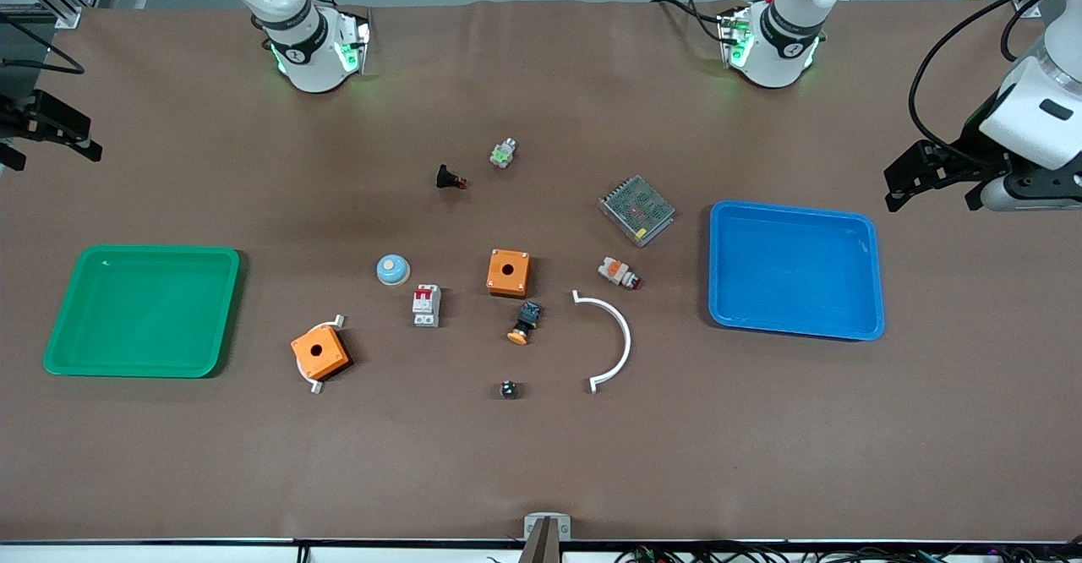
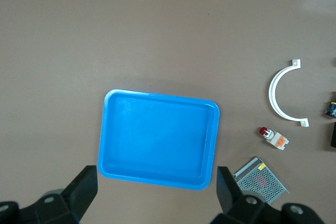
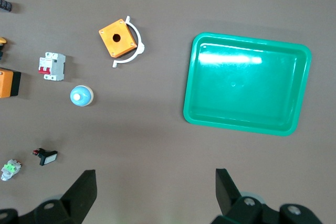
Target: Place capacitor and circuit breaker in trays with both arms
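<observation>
A green tray [image 1: 142, 310] lies at the right arm's end of the tabletop [image 1: 761, 445], a blue tray [image 1: 795, 269] at the left arm's end. Between them: two orange boxes [image 1: 508, 272] [image 1: 319, 352], a blue knob [image 1: 393, 270], a white arc [image 1: 610, 341], a metal mesh unit [image 1: 636, 210], and an orange-capped push button [image 1: 525, 323].

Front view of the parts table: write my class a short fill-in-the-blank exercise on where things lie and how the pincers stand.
1. The circuit breaker has two ___ levers on its face.
2. The capacitor lies nearer to the front camera than the push button with the ___ cap.
3. The left pincer hangs open over the ___ tray.
4. The right pincer is open, and the green tray holds ___.

Missing words: red; orange; blue; nothing
</observation>
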Motion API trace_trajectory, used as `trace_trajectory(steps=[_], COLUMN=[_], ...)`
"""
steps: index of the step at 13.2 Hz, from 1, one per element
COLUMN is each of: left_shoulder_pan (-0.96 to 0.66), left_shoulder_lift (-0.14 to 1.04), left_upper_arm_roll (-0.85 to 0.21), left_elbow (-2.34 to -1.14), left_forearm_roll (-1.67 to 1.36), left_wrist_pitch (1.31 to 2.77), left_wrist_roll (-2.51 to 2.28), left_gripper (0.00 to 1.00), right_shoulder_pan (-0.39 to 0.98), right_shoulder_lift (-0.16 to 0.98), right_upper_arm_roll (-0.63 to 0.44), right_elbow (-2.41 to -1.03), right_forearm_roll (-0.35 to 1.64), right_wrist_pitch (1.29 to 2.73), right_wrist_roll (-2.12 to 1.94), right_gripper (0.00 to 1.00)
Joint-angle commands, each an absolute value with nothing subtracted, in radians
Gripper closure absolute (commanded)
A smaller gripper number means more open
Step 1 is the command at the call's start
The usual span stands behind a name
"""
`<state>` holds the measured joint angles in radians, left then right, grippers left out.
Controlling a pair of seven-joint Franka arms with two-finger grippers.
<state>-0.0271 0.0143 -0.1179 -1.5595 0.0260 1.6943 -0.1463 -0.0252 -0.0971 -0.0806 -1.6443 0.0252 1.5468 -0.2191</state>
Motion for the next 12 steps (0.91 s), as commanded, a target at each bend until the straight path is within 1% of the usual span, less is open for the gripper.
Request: trace_trajectory(steps=[1, 6, 9, 11, 12], left_shoulder_pan=[-0.023, -0.028, -0.081, -0.142, -0.172], left_shoulder_lift=[0.011, 0.037, 0.124, 0.19, 0.257], left_upper_arm_roll=[-0.121, -0.121, -0.138, -0.138, -0.14], left_elbow=[-1.56, -1.555, -1.548, -1.534, -1.469], left_forearm_roll=[0.026, 0.015, 0.017, 0.015, 0.015], left_wrist_pitch=[1.672, 1.669, 1.672, 1.68, 1.681], left_wrist_roll=[-0.12, -0.12, -0.132, -0.216, -0.276], left_gripper=[0.0, 0.0, 0.0, 0.0, 0.0], right_shoulder_pan=[-0.017, -0.014, 0.018, 0.043, 0.057], right_shoulder_lift=[-0.117, -0.104, -0.091, -0.037, -0.013], right_upper_arm_roll=[-0.078, -0.078, -0.08, -0.078, -0.078], right_elbow=[-1.663, -1.649, -1.652, -1.649, -1.651], right_forearm_roll=[0.017, 0.02, 0.018, 0.021, 0.021], right_wrist_pitch=[1.54, 1.54, 1.546, 1.566, 1.586], right_wrist_roll=[-0.178, -0.184, -0.17, -0.166, -0.164], right_gripper=[0.0, 0.0, 0.0, 0.0, 0.0])
